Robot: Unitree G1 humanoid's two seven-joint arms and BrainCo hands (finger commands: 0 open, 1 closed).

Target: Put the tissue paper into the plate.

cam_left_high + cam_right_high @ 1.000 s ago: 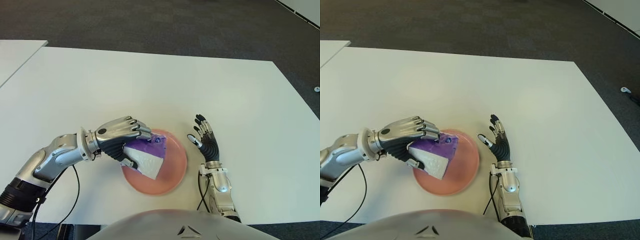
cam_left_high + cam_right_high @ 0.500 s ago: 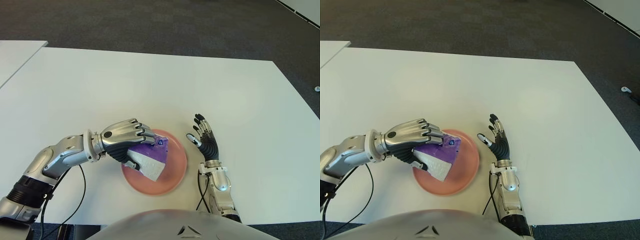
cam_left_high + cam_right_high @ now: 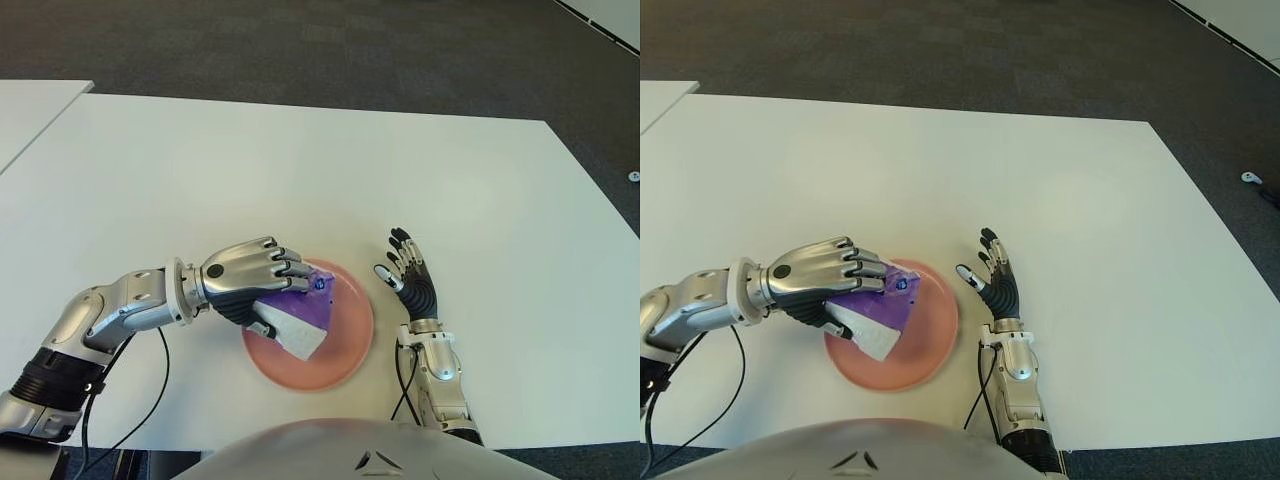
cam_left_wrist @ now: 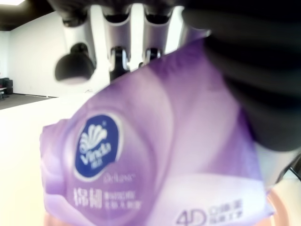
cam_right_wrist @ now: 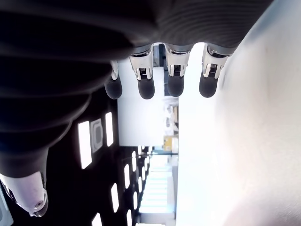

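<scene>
White table (image 3: pixel 300 170) carries our pink plate (image 3: pixel 350 345) close to its near edge; our left hand (image 3: pixel 245 290) is clamped on the purple tissue paper pack (image 3: pixel 295 320) over the plate's left half, while our right hand (image 3: pixel 408 285) shows just right of the plate, fingers spread

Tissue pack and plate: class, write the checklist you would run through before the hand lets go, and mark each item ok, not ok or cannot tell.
1. Left hand grips the tissue pack: ok.
2. Pack is above the plate, not the table: ok.
3. Pack is fully inside the rim: cannot tell; its white end is near the plate's left edge.
4. Pack already touches the plate: cannot tell.
5. Right hand is open, right of the plate, out of the way: ok.
6. Nothing else lies in the plate: ok.
</scene>
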